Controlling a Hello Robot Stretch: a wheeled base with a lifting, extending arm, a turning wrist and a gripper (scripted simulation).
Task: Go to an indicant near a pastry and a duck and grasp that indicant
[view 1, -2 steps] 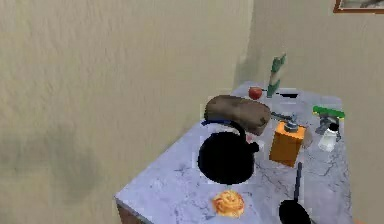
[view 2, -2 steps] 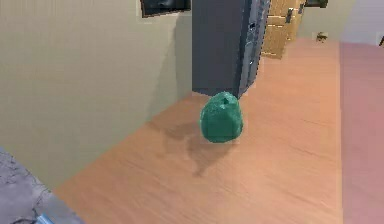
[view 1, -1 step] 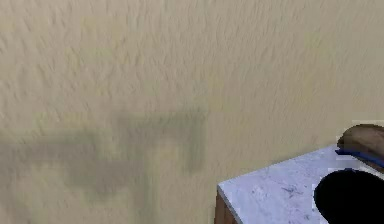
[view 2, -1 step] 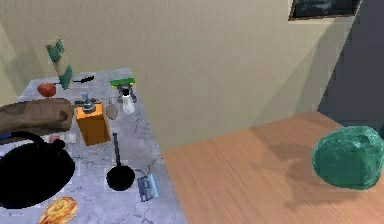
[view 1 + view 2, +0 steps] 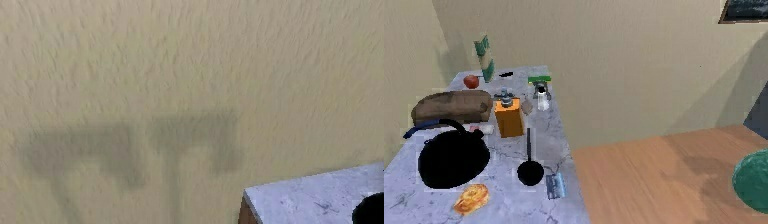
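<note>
A grey marbled counter (image 5: 444, 205) runs up the arm side view's left. Near its front edge lies an orange-brown pastry (image 5: 471, 198). To the right of it a small flat blue-grey thing (image 5: 554, 185) rests by the counter's edge, beside a black long-handled utensil (image 5: 529, 165). Behind them stand an orange box (image 5: 509, 119) with a small grey-blue thing (image 5: 505, 97) on top, a pale shaker (image 5: 541, 98) and a flat green thing (image 5: 539, 79).
A big black rounded pot (image 5: 452, 158), a brown loaf (image 5: 450, 106), a red fruit (image 5: 472, 80) and a green-white upright thing (image 5: 483, 46) share the counter. Wood floor (image 5: 654, 180) spreads to the right, with a green round object (image 5: 754, 185) at the edge. A counter corner (image 5: 315, 198) meets the beige wall (image 5: 180, 60).
</note>
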